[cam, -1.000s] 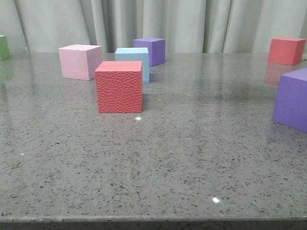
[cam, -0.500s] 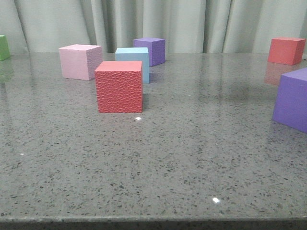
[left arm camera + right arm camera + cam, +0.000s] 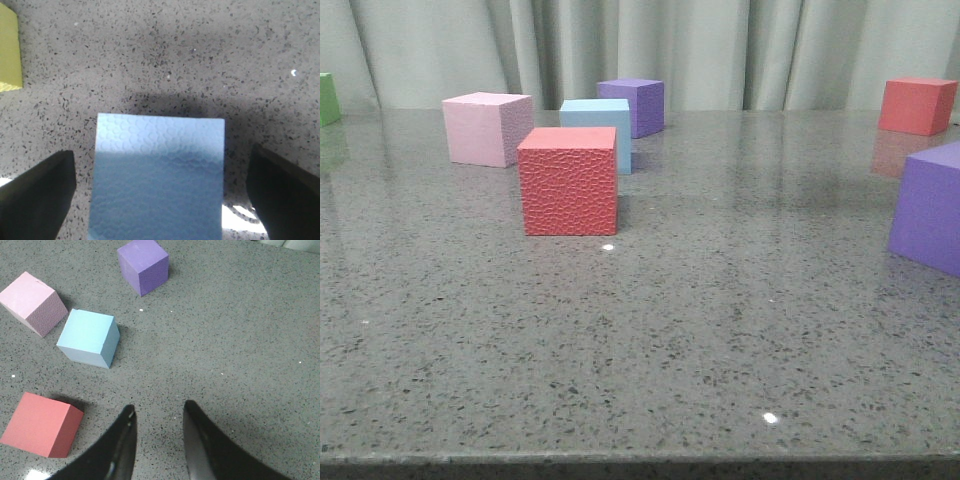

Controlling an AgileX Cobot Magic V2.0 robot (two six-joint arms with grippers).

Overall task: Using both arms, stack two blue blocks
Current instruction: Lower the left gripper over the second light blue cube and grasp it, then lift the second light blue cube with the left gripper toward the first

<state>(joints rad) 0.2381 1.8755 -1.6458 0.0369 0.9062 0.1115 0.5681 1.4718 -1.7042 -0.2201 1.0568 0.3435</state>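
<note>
One pale blue block stands at the back of the table, half hidden behind the red textured cube. The right wrist view shows this blue block well ahead of my right gripper, which is open above bare table with nothing between its fingers. The other blue block shows only in the left wrist view. My left gripper is open around it, one dark finger on each side with a gap to the block. Neither gripper appears in the front view.
A pink cube and a purple cube flank the back blue block. Another purple cube sits at the right edge, a red cube at the far right, and a green cube at the far left. A yellow-green cube lies near the left gripper.
</note>
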